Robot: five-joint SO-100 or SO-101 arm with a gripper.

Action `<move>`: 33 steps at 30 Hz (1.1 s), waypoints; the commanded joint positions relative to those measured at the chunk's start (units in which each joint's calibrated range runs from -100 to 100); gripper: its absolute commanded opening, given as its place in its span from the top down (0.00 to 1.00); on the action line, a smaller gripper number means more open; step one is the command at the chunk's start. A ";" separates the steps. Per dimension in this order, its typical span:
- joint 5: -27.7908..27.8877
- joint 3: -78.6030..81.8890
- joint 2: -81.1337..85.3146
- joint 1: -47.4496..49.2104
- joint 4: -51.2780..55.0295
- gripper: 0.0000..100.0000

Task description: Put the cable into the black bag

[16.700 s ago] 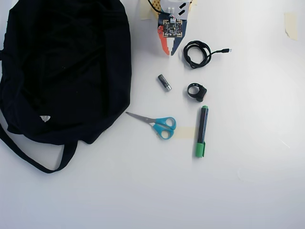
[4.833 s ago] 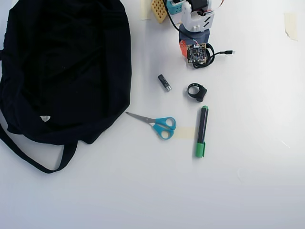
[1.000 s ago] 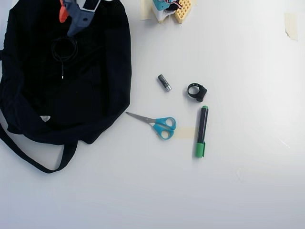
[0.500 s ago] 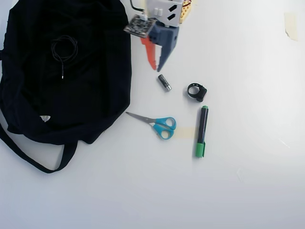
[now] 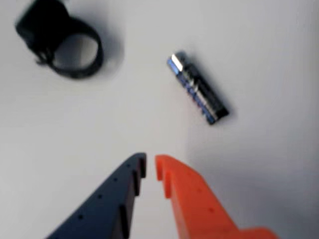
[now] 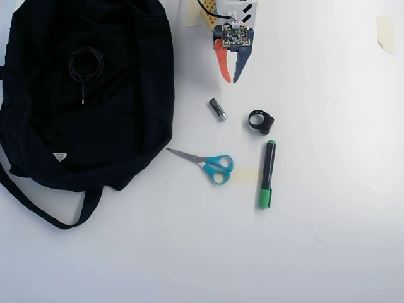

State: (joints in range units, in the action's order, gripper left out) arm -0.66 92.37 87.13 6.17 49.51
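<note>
The black bag (image 6: 136,126) lies open and flat at the left of the overhead view. A thin black cable (image 6: 85,63), coiled in a small loop, rests on the bag's upper part. My gripper (image 6: 231,81) is at the top middle of the table, to the right of the bag and apart from it. Its orange and dark blue fingers are nearly together, with nothing between them. In the wrist view the gripper (image 5: 150,162) points at bare white table. Bag and cable do not show there.
A battery (image 6: 218,109) (image 5: 198,94) and a black wristwatch lie just below the gripper. Blue-handled scissors (image 6: 211,165) and a green marker (image 6: 267,173) lie further down. Bits of tape (image 6: 385,31) sit on the white table.
</note>
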 commanded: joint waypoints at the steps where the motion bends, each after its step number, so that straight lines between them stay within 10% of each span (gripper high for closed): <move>1: 0.71 5.47 5.90 0.19 0.28 0.98; 17: 0.76 7.09 10.30 1.98 22.41 0.98; 33: 0.40 7.00 12.37 1.98 23.02 0.98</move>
State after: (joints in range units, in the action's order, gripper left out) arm -0.12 98.11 98.01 7.94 69.34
